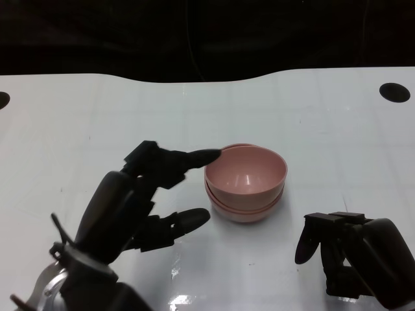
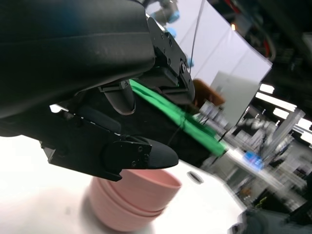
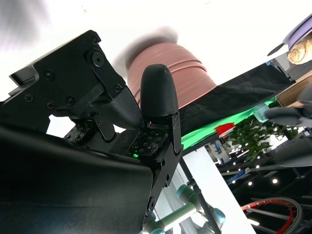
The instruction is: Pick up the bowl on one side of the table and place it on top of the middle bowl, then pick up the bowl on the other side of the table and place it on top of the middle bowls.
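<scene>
Pink bowls (image 1: 246, 178) sit nested in one stack at the middle of the white table (image 1: 84, 116). My left hand (image 1: 139, 201) is just left of the stack with its fingers spread and nothing in them. Its upper fingertip (image 1: 209, 155) reaches the top bowl's rim, and whether it touches is unclear. The left wrist view shows the left hand (image 2: 97, 97) above the stack of bowls (image 2: 131, 200). My right hand (image 1: 353, 256) hangs at the lower right, apart from the bowls, fingers bent downward and holding nothing. In the right wrist view the right hand (image 3: 122, 122) has the stack of bowls (image 3: 170, 63) beyond it.
A black round hole (image 1: 394, 92) lies in the table at the back right, and part of another hole (image 1: 2, 99) at the left edge. The table's far edge curves along a dark background.
</scene>
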{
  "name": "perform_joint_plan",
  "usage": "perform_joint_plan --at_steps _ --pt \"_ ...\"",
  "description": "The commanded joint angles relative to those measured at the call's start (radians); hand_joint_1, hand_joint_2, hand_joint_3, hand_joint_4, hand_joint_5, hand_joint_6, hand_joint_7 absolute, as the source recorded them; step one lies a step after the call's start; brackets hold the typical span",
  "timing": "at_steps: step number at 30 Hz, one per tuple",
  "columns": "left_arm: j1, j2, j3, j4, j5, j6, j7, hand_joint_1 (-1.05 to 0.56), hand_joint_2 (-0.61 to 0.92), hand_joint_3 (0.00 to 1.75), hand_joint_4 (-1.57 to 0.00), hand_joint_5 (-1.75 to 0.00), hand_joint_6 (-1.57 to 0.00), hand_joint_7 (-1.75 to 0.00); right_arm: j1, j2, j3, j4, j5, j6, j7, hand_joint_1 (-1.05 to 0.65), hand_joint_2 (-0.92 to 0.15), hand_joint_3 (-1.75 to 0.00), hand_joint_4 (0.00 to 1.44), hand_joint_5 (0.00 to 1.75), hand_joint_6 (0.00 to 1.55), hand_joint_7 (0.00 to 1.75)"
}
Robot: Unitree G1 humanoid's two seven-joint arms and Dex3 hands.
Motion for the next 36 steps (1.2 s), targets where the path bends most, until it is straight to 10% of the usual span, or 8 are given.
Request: perform_joint_plan --at_steps 1,9,16,36 --pt "0.032 -0.022 0.023 0.028 -0.143 -0.048 -0.057 -0.39 0.92 0.31 -0.25 -1.41 -0.35 -0.97 0.003 -0.005 -0.006 0.010 0.021 -0.011 -0.007 -0.12 -0.15 -1.61 0.95 1.75 0.85 1.48" --pt "0.112 -0.094 0.053 0.005 -0.437 -0.022 -0.235 -0.25 0.90 0.32 -0.51 -1.46 -0.49 -1.14 0.002 -0.003 -0.009 0.026 0.041 -0.022 -0.007 -0.11 -0.15 -1.61 0.95 1.75 0.84 1.47" --pt "0.173 -0.118 0.091 -0.057 -0.531 0.076 -0.324 -0.16 0.57 1.03 -0.69 -1.52 -0.66 -1.25 -0.004 0.005 -0.005 0.041 0.058 -0.038 -0.011 -0.10 -0.15 -1.63 0.94 1.75 0.85 1.47" --pt "0.163 -0.147 0.195 0.046 -0.599 0.150 -0.511 -0.12 0.40 1.39 -0.88 -1.69 -0.80 -1.55 -0.018 0.051 -0.015 0.126 0.135 -0.110 -0.012 -0.12 -0.13 -1.65 0.93 1.75 0.86 1.46"
